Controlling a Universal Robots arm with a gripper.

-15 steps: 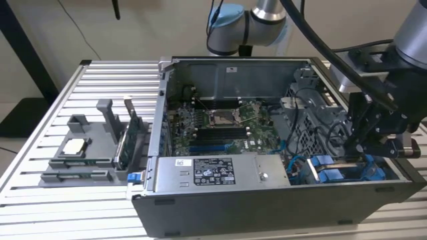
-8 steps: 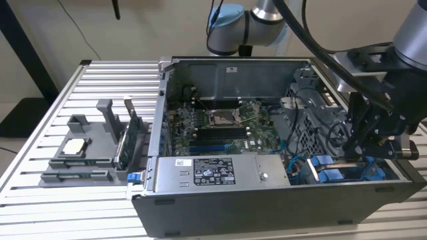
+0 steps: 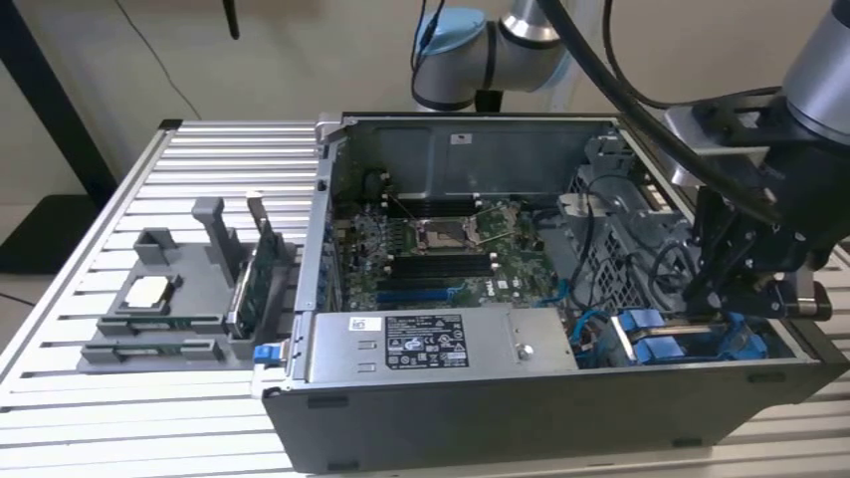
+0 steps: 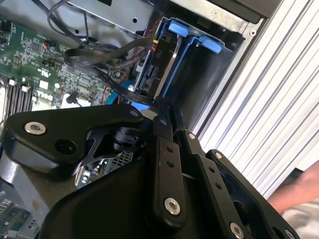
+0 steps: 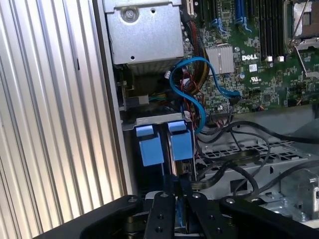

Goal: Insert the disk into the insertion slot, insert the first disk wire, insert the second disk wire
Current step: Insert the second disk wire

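Ribbed aluminium table (image 3: pixel 159 179) | open computer case (image 3: pixel 531 418) | beige wall (image 3: pixel 306 50)

Open dark grey metal computer case (image 3: pixel 558 418) lying on a ribbed aluminium slat table (image 3: pixel 199 164). Inside: green motherboard (image 3: pixel 439 249), grey labelled power-supply box (image 3: pixel 439 344) at the near edge, light-blue flat data cable (image 5: pixel 192 94) looping beside it in the first wrist view. Grey plastic parts holder (image 3: pixel 173 299) standing on the table towards the exterior view's left, carrying an upright green circuit card (image 3: pixel 250 289).
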